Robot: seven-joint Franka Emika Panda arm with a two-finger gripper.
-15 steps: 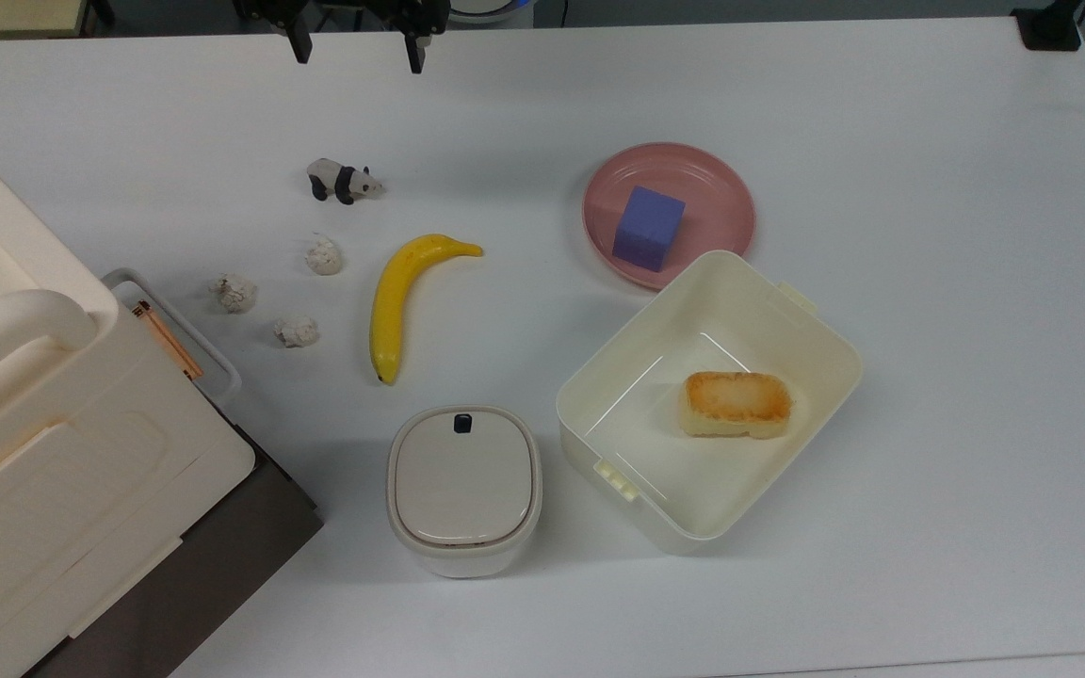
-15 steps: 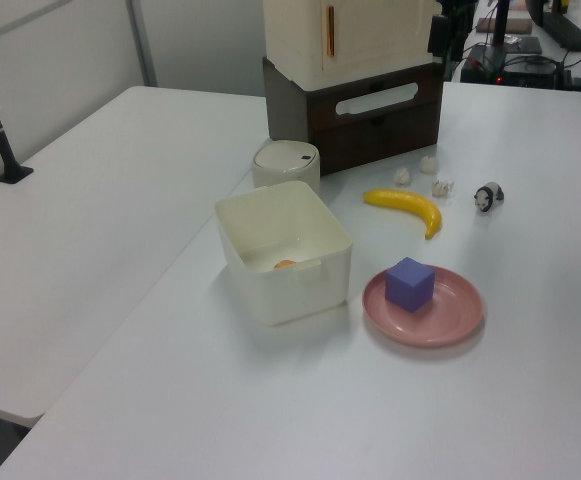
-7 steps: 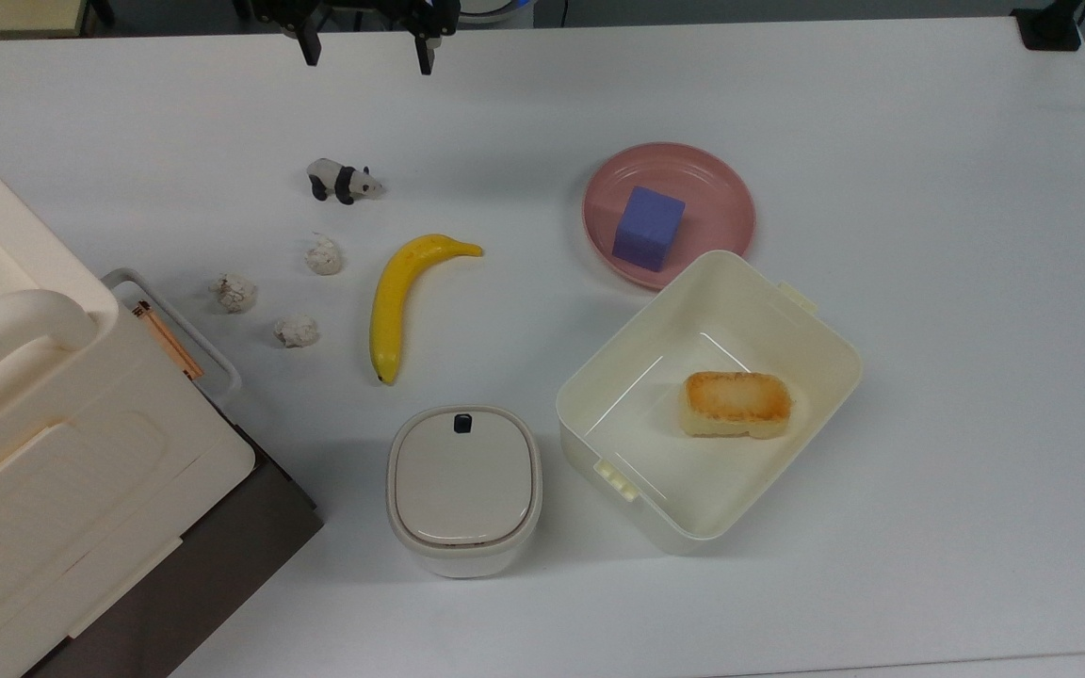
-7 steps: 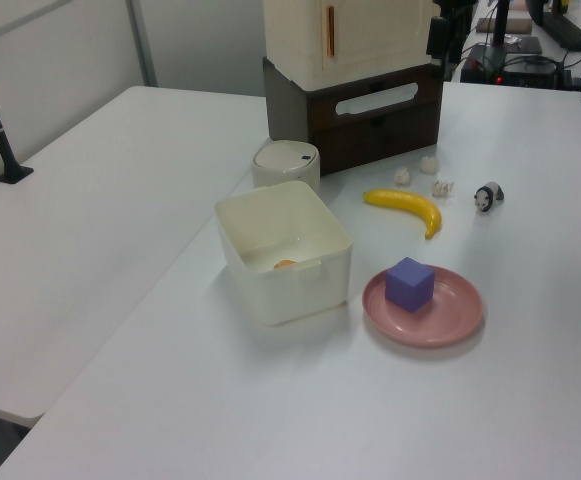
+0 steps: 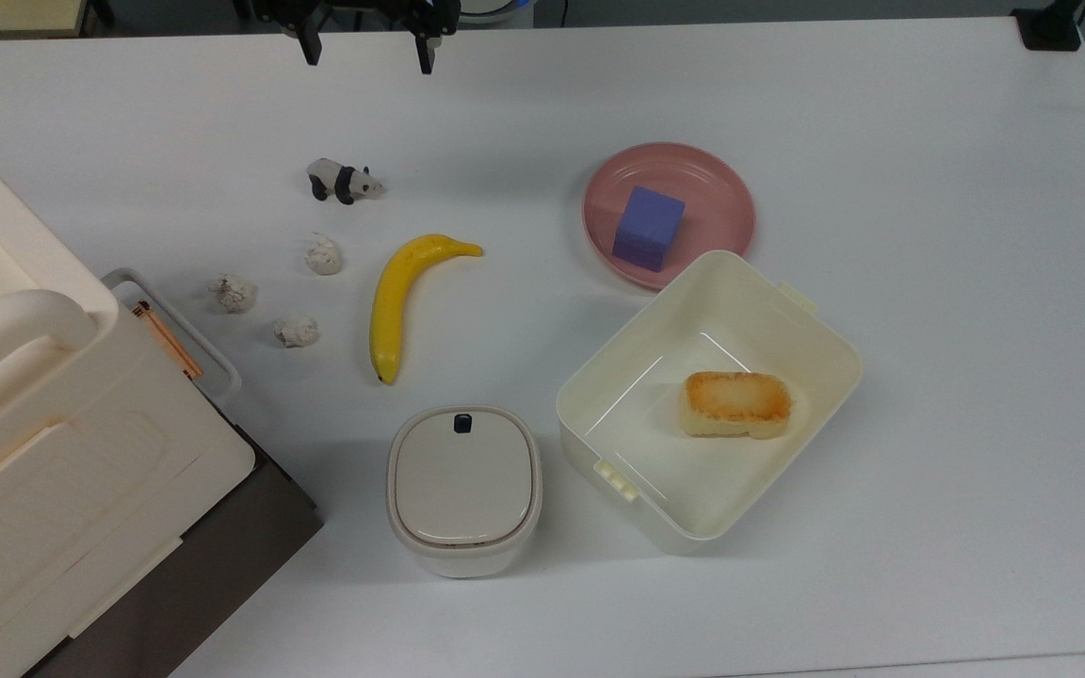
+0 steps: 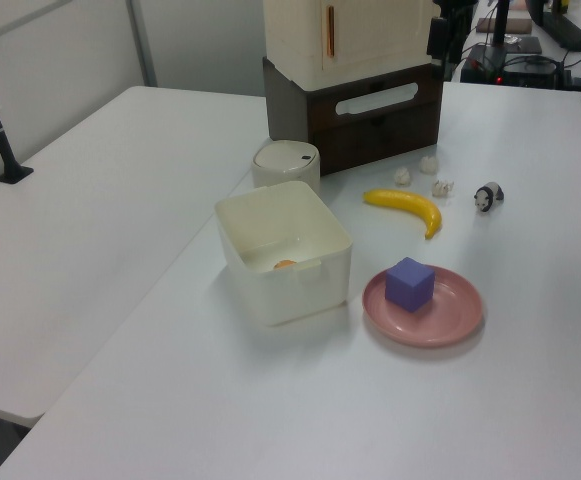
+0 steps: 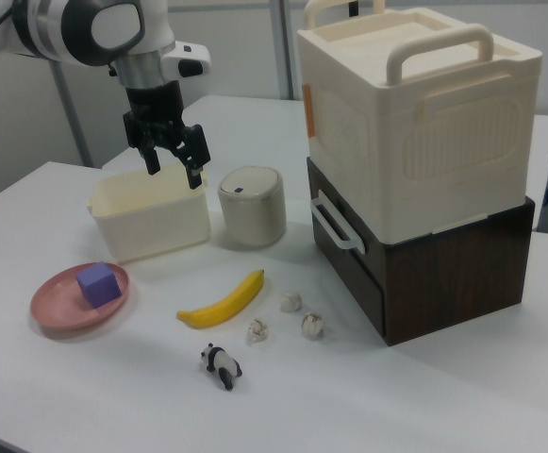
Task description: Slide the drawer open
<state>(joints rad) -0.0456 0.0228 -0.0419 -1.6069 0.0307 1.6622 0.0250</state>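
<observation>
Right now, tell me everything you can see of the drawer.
The drawer is shut, its dark brown wood-look front flush with the dark cabinet around it. A white rounded loop handle juts from the front. A cream plastic box with carry handles sits on top of the cabinet. Three crumpled white lumps lie on the table before it, not touching. The gripper hangs open, well away.

You see a white arm with rounded segments and a dark grey joint band. At its end sits a black gripper whose two black fingers are short and blocky.
</observation>
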